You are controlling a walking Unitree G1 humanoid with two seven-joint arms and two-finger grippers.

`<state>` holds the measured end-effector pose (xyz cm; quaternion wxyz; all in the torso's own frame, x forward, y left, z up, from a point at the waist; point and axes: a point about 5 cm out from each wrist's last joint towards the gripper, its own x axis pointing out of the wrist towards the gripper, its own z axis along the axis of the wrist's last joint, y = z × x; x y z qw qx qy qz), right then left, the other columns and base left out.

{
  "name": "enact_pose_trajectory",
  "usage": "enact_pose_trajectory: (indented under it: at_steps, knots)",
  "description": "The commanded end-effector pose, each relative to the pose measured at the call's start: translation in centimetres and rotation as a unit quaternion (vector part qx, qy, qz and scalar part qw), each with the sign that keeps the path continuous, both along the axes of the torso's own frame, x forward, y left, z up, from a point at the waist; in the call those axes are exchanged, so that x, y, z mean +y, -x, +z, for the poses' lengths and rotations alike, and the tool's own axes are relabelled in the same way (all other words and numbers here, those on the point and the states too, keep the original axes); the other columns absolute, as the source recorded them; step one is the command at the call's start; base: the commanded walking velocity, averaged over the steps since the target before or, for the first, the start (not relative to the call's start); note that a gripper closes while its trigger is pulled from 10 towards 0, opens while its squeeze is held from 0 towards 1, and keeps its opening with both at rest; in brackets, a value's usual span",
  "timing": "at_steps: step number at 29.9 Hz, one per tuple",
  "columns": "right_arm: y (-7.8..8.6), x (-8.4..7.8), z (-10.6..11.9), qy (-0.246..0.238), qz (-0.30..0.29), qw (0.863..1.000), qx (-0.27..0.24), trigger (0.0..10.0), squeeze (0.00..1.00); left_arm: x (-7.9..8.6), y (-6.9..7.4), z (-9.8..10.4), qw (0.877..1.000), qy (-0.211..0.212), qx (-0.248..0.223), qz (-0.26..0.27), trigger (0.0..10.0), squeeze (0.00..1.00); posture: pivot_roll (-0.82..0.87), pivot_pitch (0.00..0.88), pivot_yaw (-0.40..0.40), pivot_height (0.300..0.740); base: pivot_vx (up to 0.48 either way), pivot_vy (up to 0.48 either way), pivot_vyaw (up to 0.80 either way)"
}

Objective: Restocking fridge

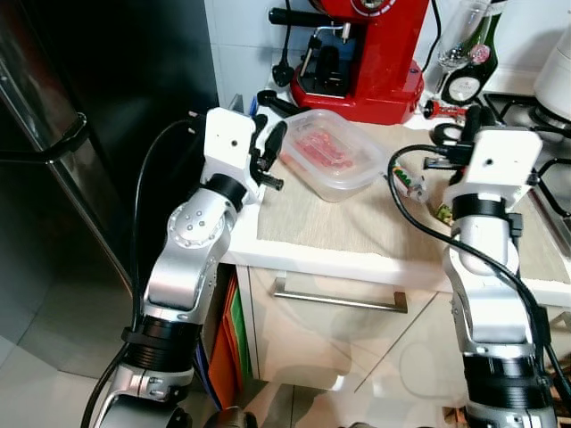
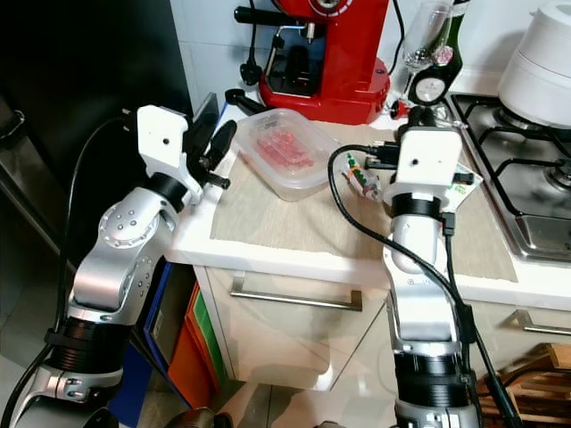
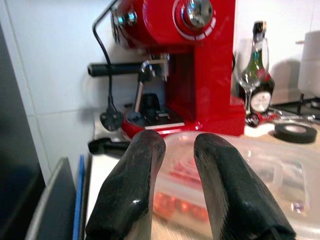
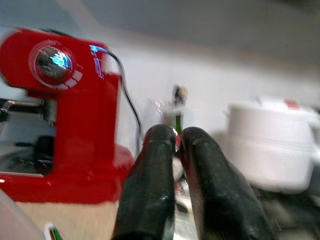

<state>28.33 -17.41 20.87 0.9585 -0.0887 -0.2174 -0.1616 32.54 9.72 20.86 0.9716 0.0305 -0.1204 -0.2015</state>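
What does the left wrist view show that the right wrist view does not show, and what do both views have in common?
Left wrist view alone: the left gripper with a gap between its fingers, just before the clear food container holding small round red items, a roll of black tape, and a wine glass.

Right wrist view alone: the right gripper with fingers nearly touching, holding nothing, and a white pot sitting behind it.

Both share the red coffee machine, the dark bottle beside it, and the white wall.
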Motion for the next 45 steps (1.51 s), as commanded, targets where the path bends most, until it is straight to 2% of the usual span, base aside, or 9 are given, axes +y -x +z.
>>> enact_pose_trajectory:
  at_steps: [1, 13, 25, 26, 27, 28, 32, 35, 45]
  knots:
    - [0.4, -0.5, -0.5, -0.024, -0.024, 0.999, 0.012, 10.0, 1.0, -0.2, -0.3, 0.3, 1.0, -0.003, -0.005, -0.008, 10.0, 0.0, 0.06, 0.0, 0.029, 0.73, 0.0, 0.0, 0.0]
    - [-0.8, -1.2, -2.6, -0.015, -0.049, 0.998, 0.039, 10.0, 1.0, 0.6, -0.8, -0.5, 1.0, -0.021, 0.007, -0.003, 10.0, 0.0, 0.1, 0.0, 0.037, 0.73, 0.0, 0.0, 0.0]
    - [-3.1, -0.6, -1.9, -0.009, -0.02, 0.999, 0.042, 10.0, 1.0, -0.1, -0.4, -0.5, 1.0, 0.0, 0.001, 0.004, 10.0, 0.0, 0.11, 0.0, -0.019, 0.73, 0.0, 0.0, 0.0]
    - [-3.2, -0.4, -1.8, -0.014, -0.024, 0.999, 0.043, 10.0, 0.37, -0.2, -0.3, -0.6, 1.0, 0.011, 0.009, -0.008, 10.0, 0.0, 0.11, 0.0, -0.019, 0.73, 0.0, 0.0, 0.0]
    - [-3.2, -0.4, -1.8, -0.014, -0.024, 0.999, 0.043, 10.0, 0.37, -0.2, -0.3, -0.6, 1.0, 0.011, 0.009, -0.008, 10.0, 0.0, 0.11, 0.0, -0.019, 0.73, 0.0, 0.0, 0.0]
    - [-3.3, -0.2, -1.8, -0.017, -0.024, 0.999, 0.043, 10.0, 0.0, -0.3, -0.3, -0.6, 0.999, 0.016, 0.016, -0.024, 10.0, 0.0, 0.12, 0.0, -0.017, 0.73, 0.0, 0.0, 0.0]
    - [-3.0, 0.3, -1.6, -0.024, -0.021, 0.999, 0.037, 10.0, 0.0, -0.3, 0.8, -0.3, 0.989, 0.008, 0.021, -0.147, 10.0, 0.0, 0.13, 0.0, -0.009, 0.73, 0.0, 0.0, 0.0]
    - [-2.8, 0.2, -1.8, -0.029, -0.027, 0.998, 0.039, 10.0, 0.0, -0.5, 1.6, -0.6, 0.982, 0.024, 0.031, -0.186, 10.0, 0.0, 0.13, 0.0, -0.007, 0.73, 0.0, 0.0, 0.0]
    - [-2.6, -0.4, -3.4, -0.04, -0.05, 0.996, 0.066, 10.0, 0.0, -3.8, 3.1, -1.7, 0.971, 0.034, 0.006, -0.235, 10.0, 0.0, 0.13, 0.0, -0.002, 0.73, 0.0, 0.0, 0.0]
